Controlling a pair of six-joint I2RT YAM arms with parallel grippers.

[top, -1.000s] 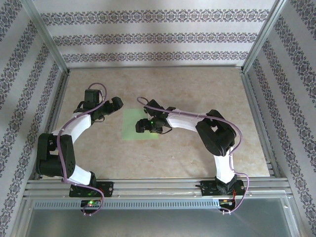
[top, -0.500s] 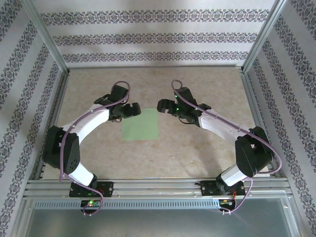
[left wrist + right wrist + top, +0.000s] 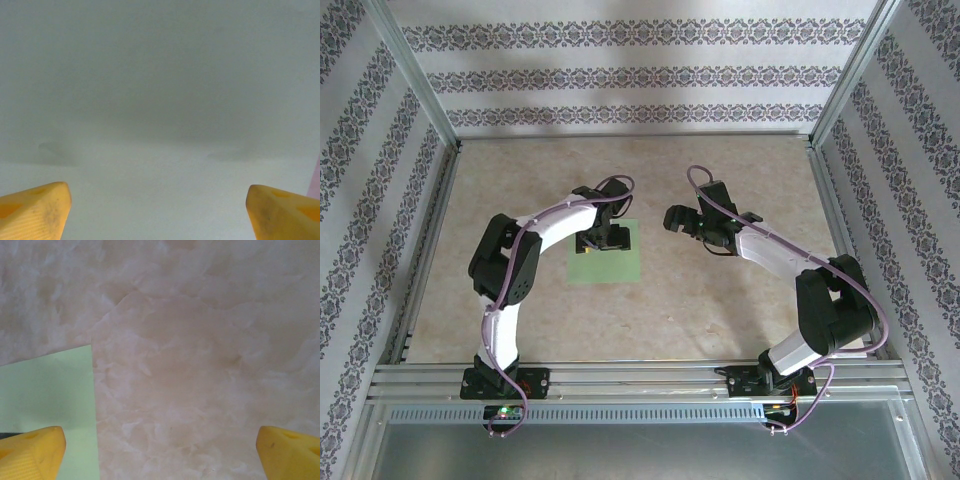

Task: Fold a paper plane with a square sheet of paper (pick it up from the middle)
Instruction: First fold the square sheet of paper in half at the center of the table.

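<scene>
The square sheet of paper (image 3: 607, 268) is light green and lies flat and unfolded on the marble table, left of centre. My left gripper (image 3: 603, 240) hangs over the sheet's upper middle, pointing down. In the left wrist view the pale paper (image 3: 160, 100) spreads under the left gripper (image 3: 157, 215), whose yellow fingertips (image 3: 35, 212) stand far apart with nothing between them. My right gripper (image 3: 676, 218) hovers to the right of the sheet, apart from it. In the right wrist view the right gripper (image 3: 160, 455) is open over bare table, with the sheet's edge (image 3: 47, 390) at the left.
The beige marble tabletop (image 3: 720, 300) is ringed by patterned walls and aluminium frame posts (image 3: 825, 115). A metal rail (image 3: 640, 385) runs along the near edge by the arm bases.
The left arm swung right from beside the sheet to over its middle. The right gripper left the sheet, moved up and to the right, and opened wider.
</scene>
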